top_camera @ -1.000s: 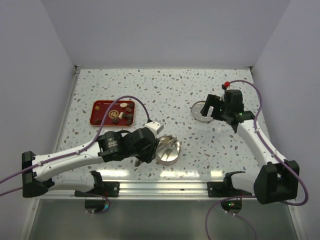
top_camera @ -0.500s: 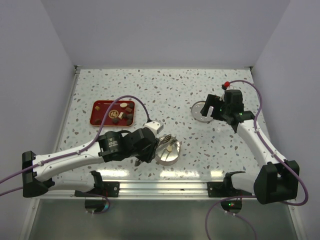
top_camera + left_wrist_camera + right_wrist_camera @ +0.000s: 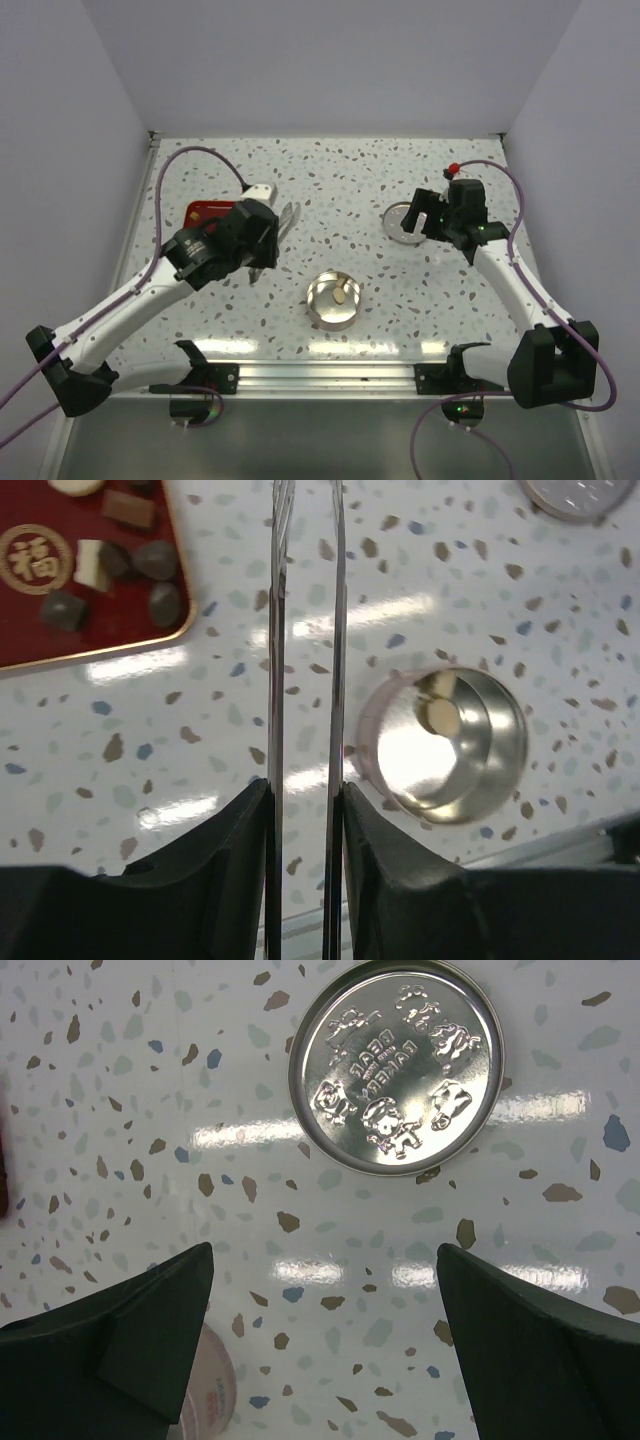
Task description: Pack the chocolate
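Several chocolate pieces (image 3: pixel 155 558), dark, brown and white, lie in the red tray (image 3: pixel 100 645) at the left wrist view's upper left. A tan chocolate piece (image 3: pixel 443 717) lies inside the round tin (image 3: pixel 505 765); from above this piece (image 3: pixel 343 296) shows in the tin (image 3: pixel 318 305). My left gripper (image 3: pixel 305 790) is shut on long metal tweezers (image 3: pixel 277 630), whose blades stand apart and run out of the top of the frame with nothing seen between them. From above, the left gripper (image 3: pixel 266 236) hovers by the tray's right end. My right gripper (image 3: pixel 325 1345) is open over bare table.
The embossed tin lid (image 3: pixel 397 1065) lies flat on the speckled table just beyond the right gripper, and from above the lid (image 3: pixel 402 222) is at right centre. The left arm covers much of the red tray (image 3: pixel 203 212). White walls enclose the table.
The left arm has lifted the tweezers away from the tin and swung back and left to the red tray. The tan piece stays in the tin. The right arm has not moved.
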`<act>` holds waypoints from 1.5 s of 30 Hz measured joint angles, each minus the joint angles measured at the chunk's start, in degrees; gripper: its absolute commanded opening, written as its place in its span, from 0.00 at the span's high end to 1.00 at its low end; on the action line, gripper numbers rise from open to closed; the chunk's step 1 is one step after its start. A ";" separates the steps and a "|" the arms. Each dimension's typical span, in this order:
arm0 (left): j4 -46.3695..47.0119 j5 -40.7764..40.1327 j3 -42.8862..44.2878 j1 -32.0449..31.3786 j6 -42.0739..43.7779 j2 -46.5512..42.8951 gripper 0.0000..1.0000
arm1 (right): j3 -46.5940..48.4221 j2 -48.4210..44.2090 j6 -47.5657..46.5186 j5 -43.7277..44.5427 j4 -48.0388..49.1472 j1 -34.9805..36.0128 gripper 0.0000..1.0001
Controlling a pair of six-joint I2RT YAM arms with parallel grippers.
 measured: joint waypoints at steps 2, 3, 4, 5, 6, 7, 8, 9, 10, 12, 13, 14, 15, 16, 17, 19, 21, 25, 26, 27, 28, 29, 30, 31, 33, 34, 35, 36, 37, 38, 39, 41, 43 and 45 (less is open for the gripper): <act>0.07 0.00 -1.36 7.17 1.36 -0.04 0.62 | 0.00 0.00 -0.02 0.00 0.00 0.00 0.04; 0.00 -0.15 -2.40 10.32 2.16 -0.15 0.62 | 0.00 0.00 -0.04 0.00 -0.04 0.00 0.04; -0.13 0.04 -3.41 13.11 2.75 -0.33 0.62 | 0.00 0.00 -0.04 0.00 -0.04 0.00 0.04; -0.28 0.11 -4.46 15.63 3.41 -0.52 0.62 | 0.00 0.00 -0.04 0.00 -0.04 0.00 0.04; -0.50 0.17 -5.46 17.73 4.04 -0.90 0.62 | 0.00 0.00 -0.04 0.00 -0.04 0.00 0.03; -0.90 0.07 -6.32 19.56 4.46 -1.38 0.62 | 0.00 0.00 -0.04 0.00 -0.04 0.00 0.03; -1.27 -0.02 -7.06 21.18 5.07 -1.99 0.62 | 0.00 0.00 -0.04 0.00 -0.04 0.00 0.04; -1.44 0.04 -7.78 22.62 5.55 -2.75 0.62 | 0.00 0.00 -0.04 0.00 -0.02 0.00 0.04; -1.64 0.13 -8.44 23.82 5.84 -3.54 0.62 | 0.00 0.00 -0.02 -0.02 -0.02 0.00 0.04; -1.99 0.15 -9.55 25.70 6.60 -4.79 0.62 | 0.00 0.00 0.00 -0.04 0.04 0.00 0.03; -2.16 0.13 -10.12 26.43 6.78 -5.29 0.62 | 0.00 0.00 0.00 -0.07 0.07 0.00 0.04; -2.25 0.22 -10.67 26.93 6.99 -5.68 0.61 | 0.00 0.00 0.00 -0.09 0.09 0.00 0.04; -2.25 0.37 -11.17 27.15 7.04 -5.92 0.61 | 0.00 0.00 0.00 -0.11 0.09 0.00 0.03; -2.40 0.59 -11.56 27.19 7.04 -5.97 0.61 | 0.00 0.02 0.00 -0.17 0.09 0.00 0.04; -2.40 0.85 -11.87 27.19 7.04 -5.95 0.61 | 0.00 0.02 0.00 -0.20 0.09 0.00 0.03; -2.54 1.64 -12.37 27.19 7.02 -5.92 0.60 | 0.00 0.07 0.00 -0.22 0.09 0.00 0.03; -2.51 2.25 -13.00 27.19 7.02 -5.95 0.60 | 0.00 0.22 0.00 -0.24 0.09 0.00 0.03; -2.56 2.69 -14.97 27.23 7.02 -5.95 0.58 | -0.02 0.70 0.02 -0.26 0.13 0.00 0.03; -2.64 2.69 -15.39 27.26 7.02 -5.95 0.58 | -0.04 0.74 0.02 -0.26 0.13 0.00 0.04; -2.64 2.69 -15.65 27.28 6.99 -5.95 0.58 | -0.13 0.74 0.02 -0.26 0.15 0.00 0.04; -2.64 2.64 -15.87 27.32 7.02 -5.95 0.58 | -0.15 0.74 0.02 -0.26 0.11 0.00 0.04; -2.69 2.62 -15.89 27.36 6.99 -5.95 0.57 | -0.15 0.74 0.02 -0.26 0.13 0.00 0.03; -2.58 2.47 -15.89 27.39 7.02 -5.97 0.56 | -0.15 0.74 0.02 -0.26 0.13 0.00 0.03; -2.54 2.27 -15.89 27.41 7.02 -5.99 0.55 | -0.15 0.74 0.02 -0.26 0.13 0.00 0.04; -2.56 1.99 -15.89 27.43 7.02 -5.97 0.55 | -0.15 0.74 0.02 -0.28 0.13 0.00 0.03; -2.54 1.88 -15.89 27.47 6.99 -5.92 0.54 | -0.15 0.74 0.02 -0.26 0.13 0.00 0.03; -2.51 1.77 -15.89 27.52 6.99 -5.88 0.54 | -0.15 0.74 0.02 -0.28 0.17 0.00 0.04; -2.49 1.64 -15.89 27.54 7.02 -5.79 0.54 | -0.15 0.74 0.02 -0.28 0.15 0.00 0.03; -2.40 1.60 -15.89 27.56 6.99 -5.70 0.53 | -0.15 0.74 0.02 -0.28 0.15 0.00 0.04; -2.23 1.62 -15.91 27.58 6.99 -5.53 0.53 | -0.15 0.74 0.02 -0.28 0.15 0.00 0.03; -1.99 1.62 -16.00 27.65 6.99 -5.38 0.52 | -0.15 0.74 0.02 -0.28 0.15 0.00 0.03; -1.51 1.66 -16.35 27.89 6.99 -5.09 0.52 | -0.15 0.74 0.02 -0.26 0.13 0.00 0.03; -1.40 1.70 -16.70 28.13 6.99 -4.55 0.52 | -0.15 0.74 0.02 -0.26 0.13 0.00 0.04; -1.11 1.90 -16.98 28.37 6.97 -3.82 0.51 | -0.15 0.74 0.02 -0.26 0.13 0.00 0.04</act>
